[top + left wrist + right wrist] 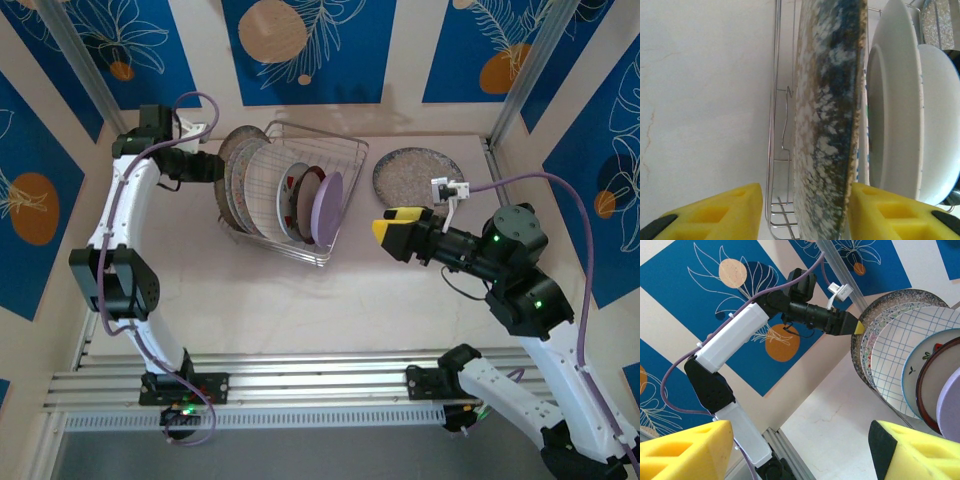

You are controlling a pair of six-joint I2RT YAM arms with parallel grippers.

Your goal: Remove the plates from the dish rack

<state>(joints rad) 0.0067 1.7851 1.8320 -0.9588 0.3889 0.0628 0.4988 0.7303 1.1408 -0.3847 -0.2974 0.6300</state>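
Well, my big dish rack [352, 165] on the counter [300, 310] has a row of plates [270, 190] standing in it. One speckled plate [418, 172] lies flat beside it. My left gripper [805, 200] sits loosely around the end plate [830, 125]. My right gripper [392, 225] is wide and holds nothing.

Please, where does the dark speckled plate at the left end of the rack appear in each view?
Top external: leftmost plate in the rack, beside the left tool.
Left wrist: centre, edge-on, between that tool's pads.
Right wrist: outermost rim, upper right.
Shared landmark: the left tool, at this plate in every view.
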